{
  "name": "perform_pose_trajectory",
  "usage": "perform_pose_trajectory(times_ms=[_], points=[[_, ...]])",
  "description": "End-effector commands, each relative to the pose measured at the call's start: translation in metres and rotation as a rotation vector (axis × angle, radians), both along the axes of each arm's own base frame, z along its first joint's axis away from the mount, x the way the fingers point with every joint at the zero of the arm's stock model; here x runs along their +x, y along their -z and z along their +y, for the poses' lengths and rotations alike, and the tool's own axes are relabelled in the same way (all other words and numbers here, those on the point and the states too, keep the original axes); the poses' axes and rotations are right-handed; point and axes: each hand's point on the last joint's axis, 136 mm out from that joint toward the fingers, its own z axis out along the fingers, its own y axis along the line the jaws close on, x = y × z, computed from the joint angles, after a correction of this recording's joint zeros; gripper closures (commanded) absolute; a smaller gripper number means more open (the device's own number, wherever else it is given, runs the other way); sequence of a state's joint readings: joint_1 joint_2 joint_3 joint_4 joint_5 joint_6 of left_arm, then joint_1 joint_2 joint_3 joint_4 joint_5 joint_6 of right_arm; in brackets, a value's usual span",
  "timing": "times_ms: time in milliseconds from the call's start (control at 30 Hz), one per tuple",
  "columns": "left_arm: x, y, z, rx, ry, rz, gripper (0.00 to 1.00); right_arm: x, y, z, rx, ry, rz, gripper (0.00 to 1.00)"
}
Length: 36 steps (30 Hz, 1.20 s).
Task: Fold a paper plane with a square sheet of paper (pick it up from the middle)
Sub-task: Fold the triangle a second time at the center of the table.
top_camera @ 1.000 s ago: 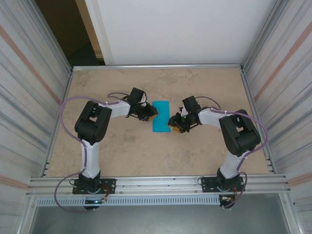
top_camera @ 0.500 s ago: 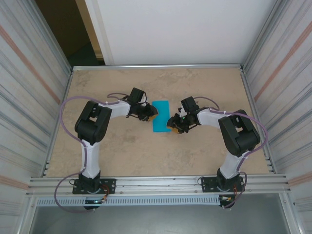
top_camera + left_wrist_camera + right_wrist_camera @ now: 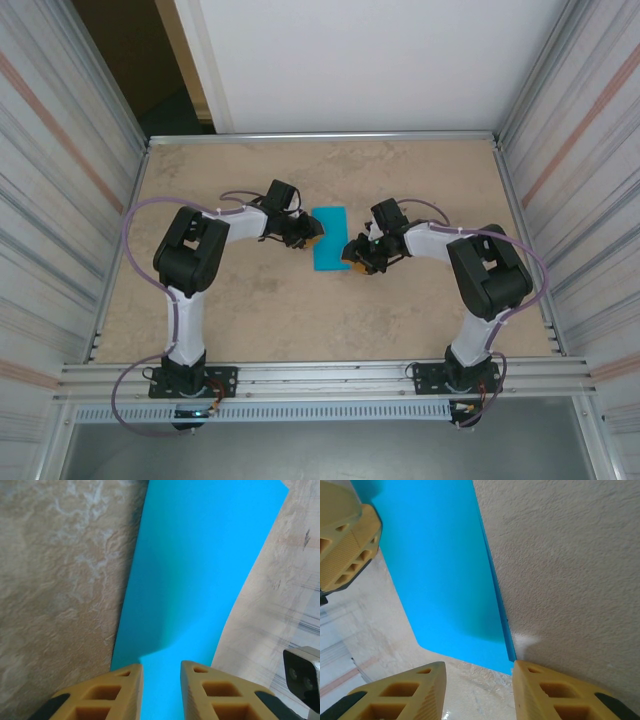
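Two sets of fingers at one sheet. At far left, left fingers [image 3: 309,237] low against the left edge of the square sheet of paper [image 3: 329,238], part open, nothing gripped; likely pinning that side flat to stop the crease springing. Sheet itself mid-tabletop [image 3: 420,180], lying flat, doubled into a tall rectangle, no dart shape yet. Further right, right fingers [image 3: 352,262] at the near right corner, part open and empty, one either side of that corner; probably set there to catch the loose edge for the next fold. From overhead, both arms bent inward with the paper between, but no telling of layers. From the left wrist, blue [image 3: 200,580] running under and between the yellow pads [image 3: 131,695], soft shadow across it. From the right wrist, two stacked edges down the paper's [image 3: 445,570] side, sign of the fold, plus the left fingers [image 3: 345,540] across at the opposite long edge
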State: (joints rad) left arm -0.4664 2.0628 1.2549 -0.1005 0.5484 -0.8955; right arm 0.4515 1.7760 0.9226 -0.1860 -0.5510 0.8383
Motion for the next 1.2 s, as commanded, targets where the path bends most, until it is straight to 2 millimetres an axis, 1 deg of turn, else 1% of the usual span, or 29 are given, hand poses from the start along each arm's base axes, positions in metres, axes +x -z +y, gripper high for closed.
perform_pose_trajectory(times_ms=[0,67,200,400,567,767,967,1033,1067,1133,1167], points=[[-0.021,0.042,0.020,0.116,-0.034,0.134,0.72,-0.001,0.003,0.005,0.007,0.000,0.037,0.61],[-0.021,0.042,0.020,0.116,-0.033,0.134,0.72,-0.001,0.003,0.007,0.015,-0.004,0.032,0.61],[-0.021,0.042,0.020,0.114,-0.033,0.132,0.72,0.002,-0.003,0.010,0.029,-0.003,0.011,0.67],[-0.022,0.042,0.020,0.115,-0.033,0.135,0.72,0.010,-0.014,0.008,0.038,0.013,-0.034,0.69],[-0.022,0.041,0.020,0.113,-0.032,0.132,0.72,0.015,-0.016,0.006,0.046,0.036,-0.044,0.72],[-0.023,0.039,0.020,0.111,-0.028,0.128,0.72,0.020,-0.013,0.007,0.051,0.063,-0.035,0.76],[-0.024,0.038,0.018,0.098,-0.017,0.122,0.72,0.020,-0.006,0.002,0.018,0.079,-0.007,0.85],[-0.021,0.034,0.014,0.077,-0.001,0.104,0.72,0.018,-0.005,0.000,0.015,0.083,0.000,0.90],[-0.015,0.016,0.009,0.043,0.012,0.054,0.72,0.017,-0.006,-0.001,0.011,0.086,0.000,0.92],[-0.008,-0.001,0.000,-0.004,0.044,-0.016,0.71,0.015,-0.005,-0.005,0.003,0.091,0.004,0.97],[-0.003,-0.014,-0.004,-0.026,0.057,-0.064,0.71,0.015,-0.006,-0.008,0.004,0.097,0.004,0.99]])
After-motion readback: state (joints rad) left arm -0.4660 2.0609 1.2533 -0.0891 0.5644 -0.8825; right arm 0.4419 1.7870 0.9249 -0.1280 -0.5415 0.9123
